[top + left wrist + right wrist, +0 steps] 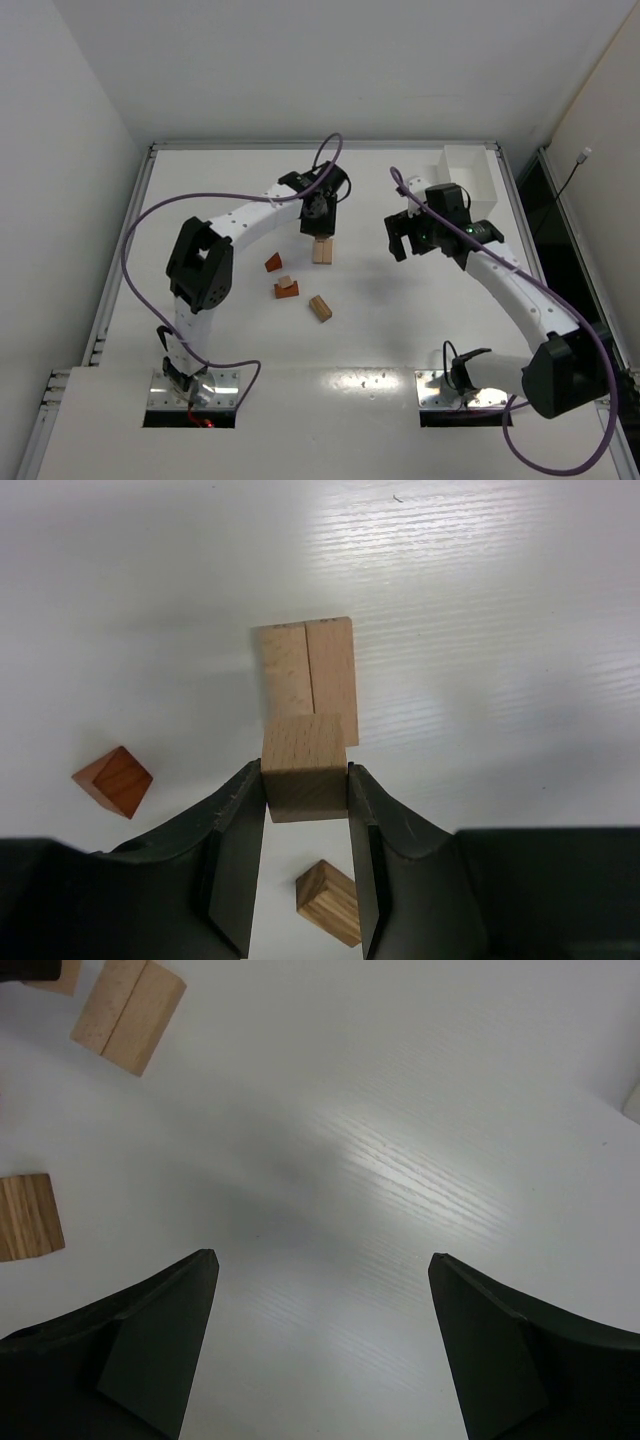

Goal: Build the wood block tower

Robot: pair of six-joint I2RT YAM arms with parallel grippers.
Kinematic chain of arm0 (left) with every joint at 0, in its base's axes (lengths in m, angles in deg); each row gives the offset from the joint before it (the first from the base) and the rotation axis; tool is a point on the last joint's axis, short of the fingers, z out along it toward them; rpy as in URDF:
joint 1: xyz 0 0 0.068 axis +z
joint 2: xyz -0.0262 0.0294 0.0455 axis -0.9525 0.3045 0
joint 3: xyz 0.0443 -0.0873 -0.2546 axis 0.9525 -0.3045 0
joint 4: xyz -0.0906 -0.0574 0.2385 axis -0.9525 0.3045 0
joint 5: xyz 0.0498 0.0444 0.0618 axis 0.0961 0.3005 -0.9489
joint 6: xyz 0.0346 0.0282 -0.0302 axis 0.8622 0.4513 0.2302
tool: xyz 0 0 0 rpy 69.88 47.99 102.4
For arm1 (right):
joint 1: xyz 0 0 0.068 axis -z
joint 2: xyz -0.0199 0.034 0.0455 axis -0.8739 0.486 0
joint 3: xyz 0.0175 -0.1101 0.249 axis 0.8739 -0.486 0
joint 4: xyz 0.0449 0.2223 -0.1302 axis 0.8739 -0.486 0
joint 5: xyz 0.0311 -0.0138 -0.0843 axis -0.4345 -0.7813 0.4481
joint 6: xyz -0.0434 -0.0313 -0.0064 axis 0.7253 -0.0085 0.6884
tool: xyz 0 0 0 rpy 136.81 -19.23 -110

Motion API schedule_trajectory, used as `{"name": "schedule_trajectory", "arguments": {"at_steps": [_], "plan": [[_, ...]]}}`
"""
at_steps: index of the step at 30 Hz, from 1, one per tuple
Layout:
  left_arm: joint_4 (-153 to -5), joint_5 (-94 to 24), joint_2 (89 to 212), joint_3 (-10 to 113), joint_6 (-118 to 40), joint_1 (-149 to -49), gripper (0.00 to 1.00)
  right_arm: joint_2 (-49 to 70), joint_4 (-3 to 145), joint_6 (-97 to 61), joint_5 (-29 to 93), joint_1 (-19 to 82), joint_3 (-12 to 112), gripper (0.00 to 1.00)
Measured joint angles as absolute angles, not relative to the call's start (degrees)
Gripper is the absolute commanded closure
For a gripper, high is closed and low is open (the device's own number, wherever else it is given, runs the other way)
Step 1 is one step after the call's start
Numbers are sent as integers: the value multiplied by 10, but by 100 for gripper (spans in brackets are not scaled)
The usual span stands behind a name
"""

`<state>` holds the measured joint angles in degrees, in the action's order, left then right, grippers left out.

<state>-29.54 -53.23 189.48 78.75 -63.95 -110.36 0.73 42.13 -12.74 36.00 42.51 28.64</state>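
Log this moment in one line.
left jaws: shut on pale cube | cube: near paired tan blocks | right jaws: open, empty

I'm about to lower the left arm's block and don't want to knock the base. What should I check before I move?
1. Grip: the left gripper pinches the pale cube squarely between both fingers: ok.
2. Base: the two pale blocks lie flat, side by side and touching: ok.
3. Cube centred over the base: in the left wrist view it overlaps the pair's near end, but centring: cannot tell.
4. Right gripper: open, empty and away from the base: ok.
5. Loose pieces: the red wedge and the striped block lie apart from the base: ok.
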Motion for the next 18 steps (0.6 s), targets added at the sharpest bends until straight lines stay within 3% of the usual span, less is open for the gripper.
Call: {"name": "schedule_trajectory", "arguments": {"at_steps": [18], "plan": [[-294,-540,1961,814,-639,-1109,100,-27,412,-162,343,479,248,17]]}}
